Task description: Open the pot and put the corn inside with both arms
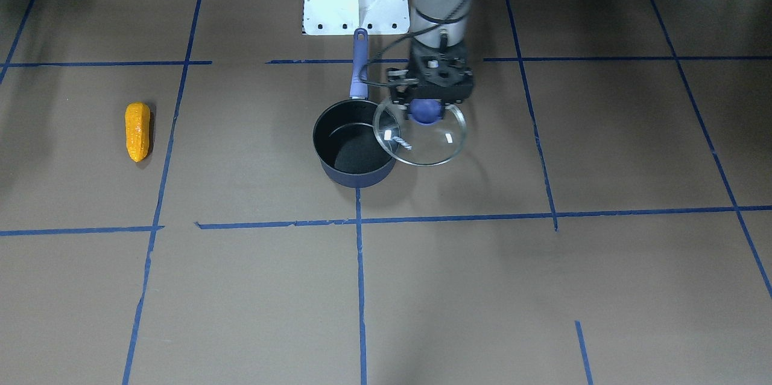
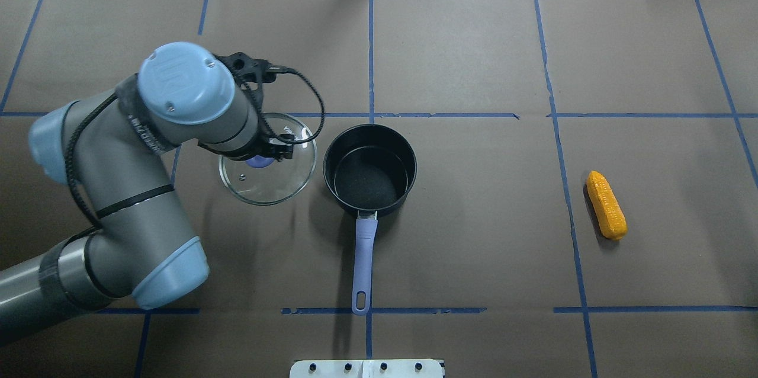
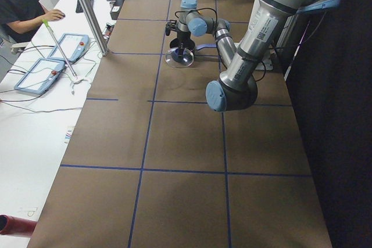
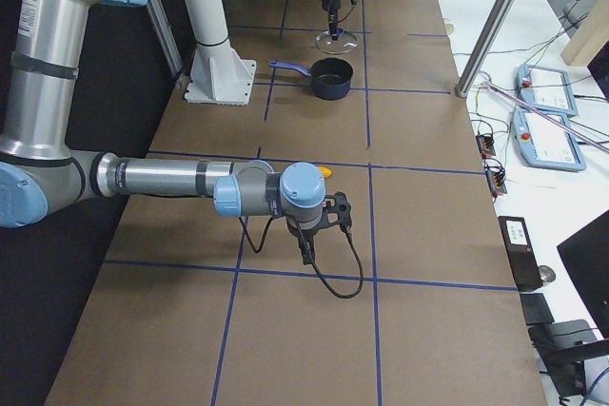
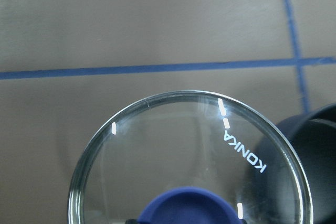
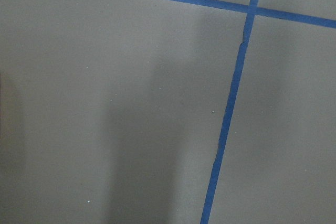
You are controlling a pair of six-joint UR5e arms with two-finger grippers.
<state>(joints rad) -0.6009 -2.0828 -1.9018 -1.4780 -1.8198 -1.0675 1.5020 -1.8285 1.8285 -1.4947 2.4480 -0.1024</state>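
My left gripper [image 1: 427, 108] is clamped on the blue knob [image 1: 426, 111] of the glass lid [image 1: 420, 135], held beside the open pot [image 2: 370, 170]; glass looks slick and breakable, so the knob is the hold; the corn [image 2: 606, 204] lies well apart, light, rigid, best pinched mid-cob; my right gripper [image 4: 306, 255] shows only in the side view, so I cannot tell its state.

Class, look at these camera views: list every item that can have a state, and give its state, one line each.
Pot: open, empty, upright on the table.
Lid: off the pot, held by its knob beside the pot.
Corn: lying on the table, untouched.
Left gripper: fingers shut on the lid's knob.
Right gripper: open or shut, cannot tell.
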